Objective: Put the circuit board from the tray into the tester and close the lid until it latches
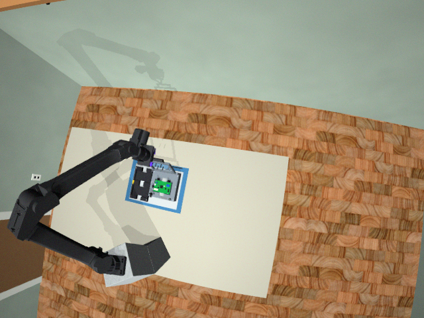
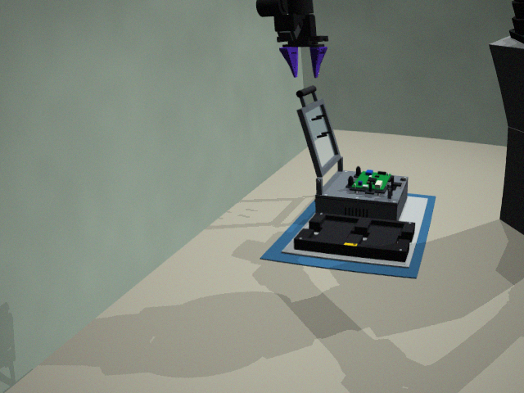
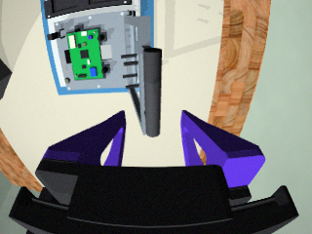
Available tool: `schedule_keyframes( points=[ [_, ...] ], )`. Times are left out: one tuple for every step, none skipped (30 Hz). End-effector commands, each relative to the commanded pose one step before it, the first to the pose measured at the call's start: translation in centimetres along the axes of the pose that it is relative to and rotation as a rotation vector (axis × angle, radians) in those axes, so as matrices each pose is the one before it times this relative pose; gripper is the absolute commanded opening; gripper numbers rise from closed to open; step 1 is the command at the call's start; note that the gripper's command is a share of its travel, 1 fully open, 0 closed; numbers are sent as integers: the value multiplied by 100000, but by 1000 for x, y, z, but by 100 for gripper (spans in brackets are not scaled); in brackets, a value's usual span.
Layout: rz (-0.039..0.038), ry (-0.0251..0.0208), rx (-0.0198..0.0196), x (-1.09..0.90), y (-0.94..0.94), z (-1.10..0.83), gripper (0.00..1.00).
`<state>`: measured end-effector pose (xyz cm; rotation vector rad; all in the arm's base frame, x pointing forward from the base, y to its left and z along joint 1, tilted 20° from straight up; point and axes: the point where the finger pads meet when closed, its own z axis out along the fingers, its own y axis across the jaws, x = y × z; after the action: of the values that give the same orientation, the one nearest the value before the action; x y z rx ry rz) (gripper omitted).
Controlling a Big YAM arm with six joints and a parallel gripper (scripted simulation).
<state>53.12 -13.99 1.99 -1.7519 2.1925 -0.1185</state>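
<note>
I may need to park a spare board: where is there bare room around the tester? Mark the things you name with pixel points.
Most room: the cream mat [image 1: 232, 218], between the blue-bordered sheet [image 1: 184, 191] and the mat's far edge from the arm. Both tray [image 1: 140, 191] [image 2: 351, 250] pockets look bare too. Crowded: the tester [image 1: 173, 174] [image 2: 359, 207] top, and above the raised lid's handle [image 2: 306, 91] [image 3: 152, 93], under the gripper [image 2: 305, 77] [image 3: 153, 116].

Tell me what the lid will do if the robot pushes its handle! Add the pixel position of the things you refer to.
The lid [image 2: 310, 143] looks stiff, with a solid frame, so it probably won't bend. It stands up on a hinge along one edge, so it will likely swing rather than slide. The handle [image 2: 306, 91] [image 3: 152, 93] is a smooth round bar, so it might be slippery.
</note>
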Motion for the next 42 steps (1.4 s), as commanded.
schedule_keyframes(
  points=[
    [-797,70,2215,-588,-1312,-513,48],
    [4,-4,-27,0,15,35,48],
    [4,-4,-30,1,15,39,48],
    [5,-5,-32,1,14,42,48],
    [5,-5,-35,1,14,46,48],
    [6,-6,-37,1,14,49,48],
    [6,-6,-39,2,15,52,48],
    [0,0,0,0,0,0,48],
    [0,0,0,0,0,0,48],
    [11,-6,-40,4,15,53,48],
    [13,-5,-38,6,14,53,48],
    [12,-3,-22,6,9,46,48],
    [12,-1,-8,7,6,40,48],
    [11,1,3,8,3,35,48],
    [10,3,13,9,0,30,48],
    [8,4,21,10,-2,26,48],
    [0,6,48,8,-9,13,48],
    [-11,9,81,3,-18,-8,48],
    [-20,9,102,-3,-24,-29,48],
    [-26,9,111,-8,-27,-47,48],
    [-27,7,103,-11,-26,-54,48],
    [-24,5,86,-11,-22,-49,48],
    [-20,4,65,-10,-16,-37,48],
    [-16,2,48,-8,-12,-28,48],
    [0,0,0,0,0,0,48],
    [0,0,0,0,0,0,48],
    [-12,1,25,-7,-6,-20,48],
    [-10,0,19,-6,-5,-14,48],
    [-8,0,14,-5,-3,-10,48],
    [-7,0,10,-4,-2,-7,48],
    [-6,0,8,-3,-2,-5,48],
    [-5,0,6,-3,-1,-4,48],
    [-4,0,5,-2,-1,-3,48],
    [-3,0,4,-2,-1,-3,48],
    [-3,0,3,-1,-1,-2,48],
    [-2,0,3,-1,-1,-2,48],
    [0,0,3,0,-1,-2,48],
    [1,1,3,0,0,-2,48],
    [1,1,2,1,0,-2,48],
    [2,1,2,1,0,-1,48],
    [2,1,2,1,0,-1,48],
    [0,0,0,0,0,0,48]
  ],
)
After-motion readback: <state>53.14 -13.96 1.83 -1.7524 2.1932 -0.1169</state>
